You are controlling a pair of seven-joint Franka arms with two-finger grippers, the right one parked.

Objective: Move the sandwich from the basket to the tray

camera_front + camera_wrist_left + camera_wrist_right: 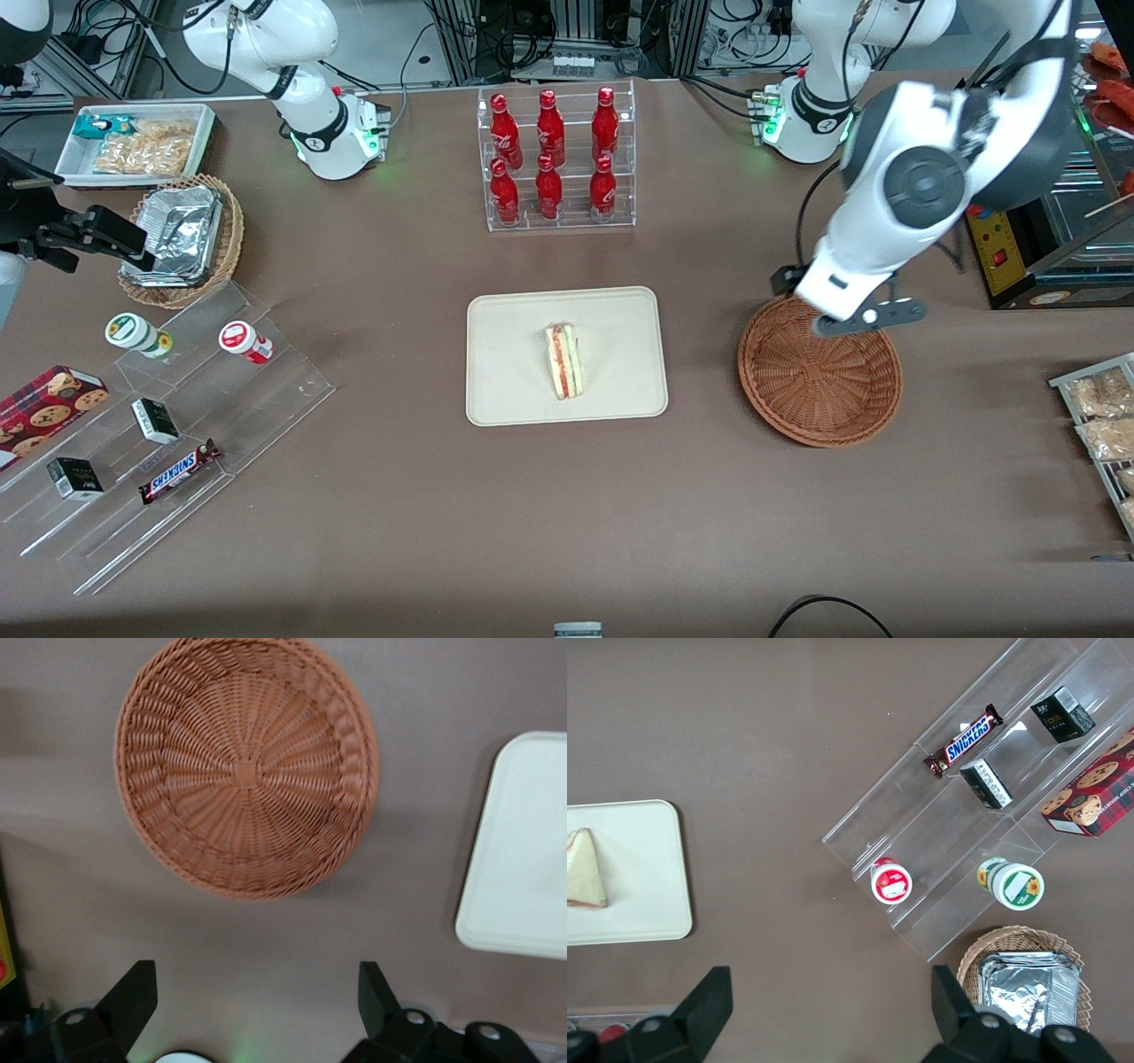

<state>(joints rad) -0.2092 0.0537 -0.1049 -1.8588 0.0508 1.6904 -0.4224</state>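
Note:
The sandwich (563,361) lies on the cream tray (505,354) in the middle of the table, its red and green filling edge turned up. It also shows on the tray (647,859) in the right wrist view (585,870). The reddish-brown basket (819,381) is empty and stands beside the tray, toward the working arm's end. My left gripper (802,299) hangs above the basket's rim farther from the front camera. In the left wrist view the gripper (257,992) is open and empty, with the basket (244,771) and a tray corner (523,842) below it.
A clear rack of red bottles (554,159) stands farther from the front camera than the tray. A stepped clear shelf with snacks (159,425), a tan basket of foil trays (182,235) and a white bin (133,142) lie toward the parked arm's end. Packets (1099,416) lie at the working arm's end.

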